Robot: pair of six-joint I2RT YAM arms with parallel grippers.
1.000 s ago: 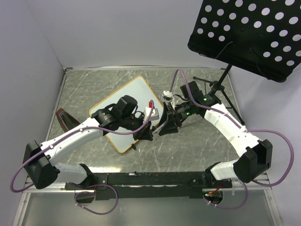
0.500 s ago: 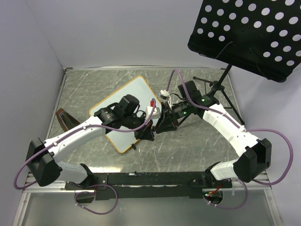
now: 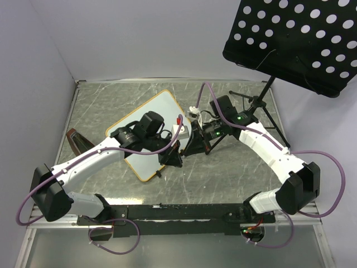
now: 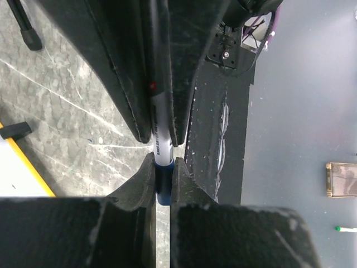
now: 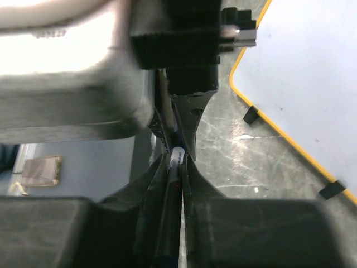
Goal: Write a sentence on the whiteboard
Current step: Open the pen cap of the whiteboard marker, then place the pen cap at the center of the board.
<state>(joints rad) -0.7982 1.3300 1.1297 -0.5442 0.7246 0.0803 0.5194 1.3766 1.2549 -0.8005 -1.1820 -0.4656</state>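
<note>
The whiteboard (image 3: 159,106), white with an orange frame, lies on the table under my left arm; its surface is blank where it shows (image 5: 301,72), with no sentence written yet. A marker (image 4: 157,120) with a white barrel is held between both grippers just right of the board's near corner. My left gripper (image 4: 162,163) is shut on the marker's blue end. Facing it, my right gripper (image 5: 177,161) is shut on the barrel (image 5: 177,157). In the top view the left gripper (image 3: 175,159) and right gripper (image 3: 188,151) meet tip to tip.
A black perforated music-stand panel (image 3: 295,39) overhangs the back right, its tripod legs (image 3: 262,109) standing on the table behind my right arm. A dark brown object (image 3: 78,142) sits at the left edge. A black clip foot (image 5: 251,114) sticks out from the board's frame.
My right gripper has moved left to the left gripper and closed on the marker's barrel. The left gripper has kept its hold and hardly moved.
</note>
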